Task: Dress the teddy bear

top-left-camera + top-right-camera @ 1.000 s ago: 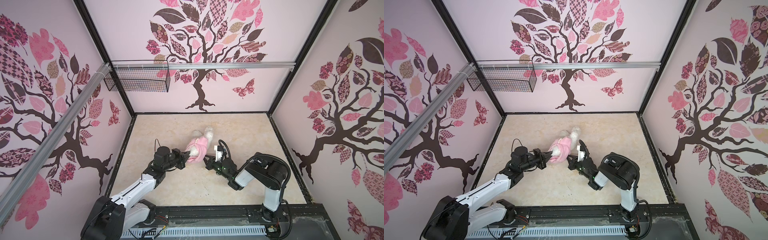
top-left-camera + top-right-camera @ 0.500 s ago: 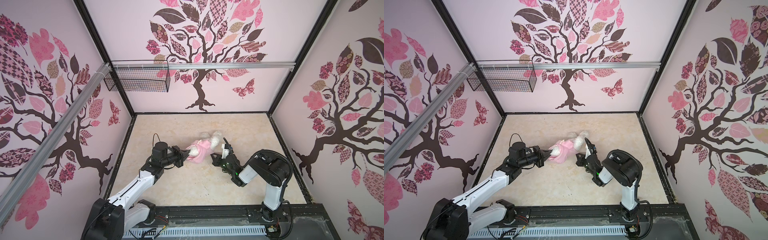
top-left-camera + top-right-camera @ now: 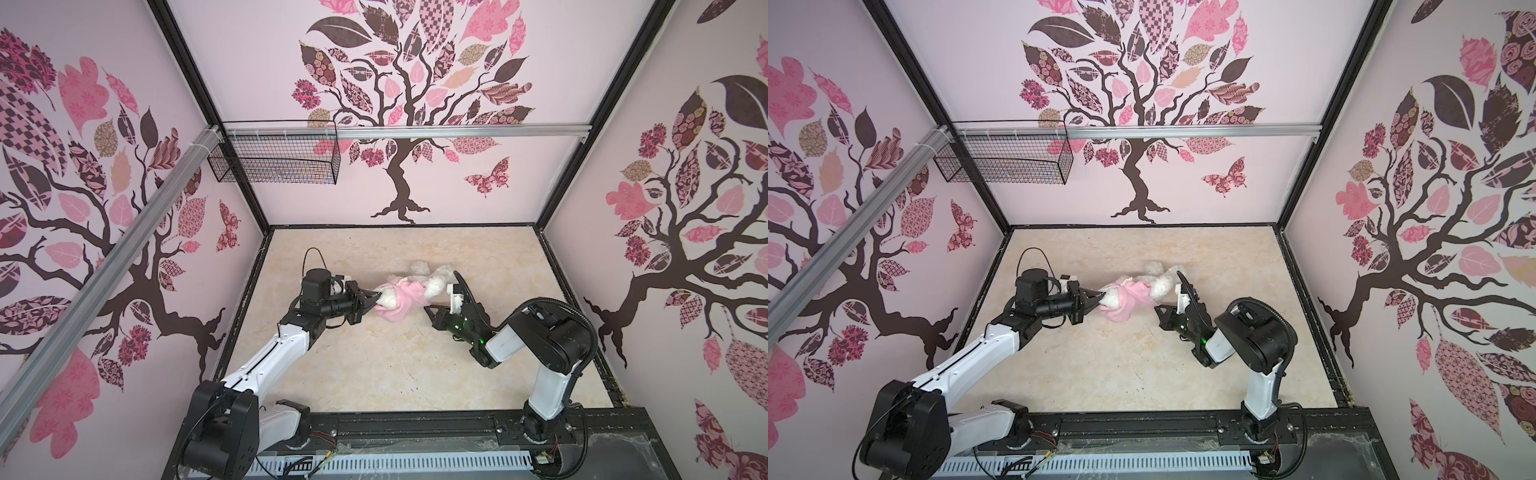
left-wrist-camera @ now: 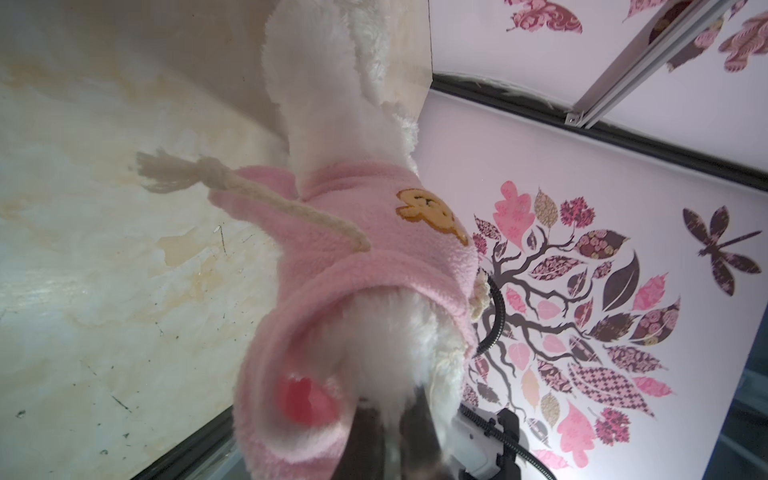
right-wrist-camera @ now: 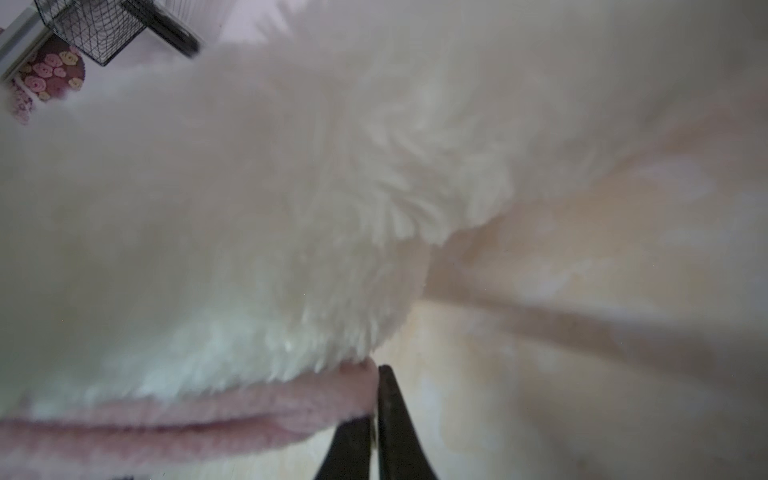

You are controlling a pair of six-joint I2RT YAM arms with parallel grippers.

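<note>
Overhead, I see the beige tabletop (image 3: 374,365) filling the floor of the cell. The teddy bear (image 3: 436,280) is over its middle, stretched lengthwise between the two arms; I cannot tell whether it rests on the surface. A pink hooded shirt (image 3: 401,297) covers its torso, and bare white limbs stick out at the end nearer the right arm. In the left wrist view the shirt's orange patch (image 4: 432,216) and a knotted cream cord (image 4: 249,195) show. The left hand (image 3: 371,300) is clamped on white fur at the hood end. The right hand (image 5: 376,415) stands narrow, a thin slit between its jaws with nothing in it, the shirt's hem just beside one fingertip.
</note>
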